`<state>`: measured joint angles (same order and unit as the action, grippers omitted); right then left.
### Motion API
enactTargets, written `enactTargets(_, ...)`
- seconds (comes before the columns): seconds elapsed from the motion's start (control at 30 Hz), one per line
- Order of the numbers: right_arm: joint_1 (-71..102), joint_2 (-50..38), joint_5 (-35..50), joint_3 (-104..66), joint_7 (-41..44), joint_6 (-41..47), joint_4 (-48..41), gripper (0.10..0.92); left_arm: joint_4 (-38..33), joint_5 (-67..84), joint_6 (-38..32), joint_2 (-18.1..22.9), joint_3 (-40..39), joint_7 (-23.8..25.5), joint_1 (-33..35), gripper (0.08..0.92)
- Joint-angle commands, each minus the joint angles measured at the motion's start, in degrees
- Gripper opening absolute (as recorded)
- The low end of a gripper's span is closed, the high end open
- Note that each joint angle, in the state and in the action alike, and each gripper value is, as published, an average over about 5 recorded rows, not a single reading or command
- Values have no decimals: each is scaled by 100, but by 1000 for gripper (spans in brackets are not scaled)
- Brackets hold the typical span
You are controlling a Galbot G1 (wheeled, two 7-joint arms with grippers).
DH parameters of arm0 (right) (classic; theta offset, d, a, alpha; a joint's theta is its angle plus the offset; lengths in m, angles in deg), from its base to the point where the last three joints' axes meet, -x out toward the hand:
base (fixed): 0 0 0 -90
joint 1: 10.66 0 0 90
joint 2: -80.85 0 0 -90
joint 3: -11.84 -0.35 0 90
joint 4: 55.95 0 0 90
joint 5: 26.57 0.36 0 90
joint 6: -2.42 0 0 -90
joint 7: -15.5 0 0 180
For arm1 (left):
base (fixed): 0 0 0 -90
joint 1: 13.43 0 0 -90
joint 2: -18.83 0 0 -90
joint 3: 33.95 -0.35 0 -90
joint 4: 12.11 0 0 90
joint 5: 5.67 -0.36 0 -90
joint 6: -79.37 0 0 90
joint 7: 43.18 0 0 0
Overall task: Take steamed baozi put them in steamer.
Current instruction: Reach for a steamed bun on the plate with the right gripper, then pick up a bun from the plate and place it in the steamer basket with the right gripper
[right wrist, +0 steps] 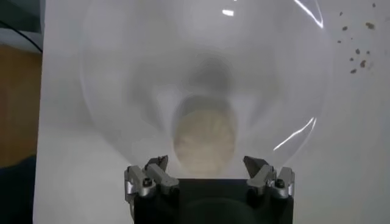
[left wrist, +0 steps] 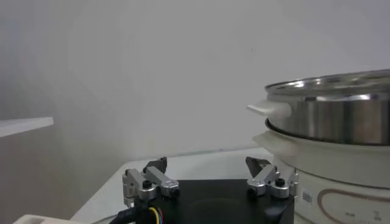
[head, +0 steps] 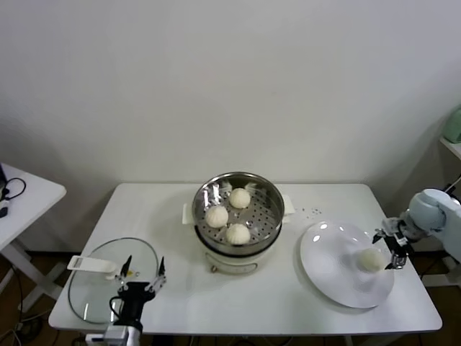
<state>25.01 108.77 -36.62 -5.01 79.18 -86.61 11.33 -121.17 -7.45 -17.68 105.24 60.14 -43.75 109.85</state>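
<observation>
R pincer [head: 392,249] wide open, empty, over last baozi [head: 371,260], frame right on plate [head: 331,252]; centre, close softly.

Even, diffuse indoor lighting in the head view; white surface [head: 288,288] bright, wall behind fading to grey toward the upper corners. Soft, short shadows beneath the steamer [head: 238,216] and on the plate [head: 328,277] beside the lone baozi [head: 371,260]. Specular highlights on the steamer's steel rim and on the glass lid [head: 94,285] at near left. Left wrist view dim and low in contrast, with bright bands on the polished steamer wall [left wrist: 341,119]. Right wrist view: plate [right wrist: 122,73] and baozi [right wrist: 204,134] strongly out of focus, thin streaks of glare along the plate's rim, gripper [right wrist: 209,173] sharper.
</observation>
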Motion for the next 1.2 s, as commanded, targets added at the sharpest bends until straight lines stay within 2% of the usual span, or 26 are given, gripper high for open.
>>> enactTargets(0.03,375,294,-286,-336,-1,-39,-330,823,37,-13,11,2,-7,-2,-16,823)
enactTargets(0.67,309,465,-184,-264,52,-30,-431,819,32,-25,22,25,-17,-6,-32,823)
enactTargets(0.93,224,433,-55,-168,55,0,-432,734,20,-33,39,15,-32,-7,-42,823)
enactTargets(1.07,34,395,289,16,27,103,-432,705,-3,-32,54,16,-35,-9,-52,823)
enactTargets(1.2,-575,326,1241,663,-84,419,-412,696,0,-31,55,22,-49,-11,-50,823)
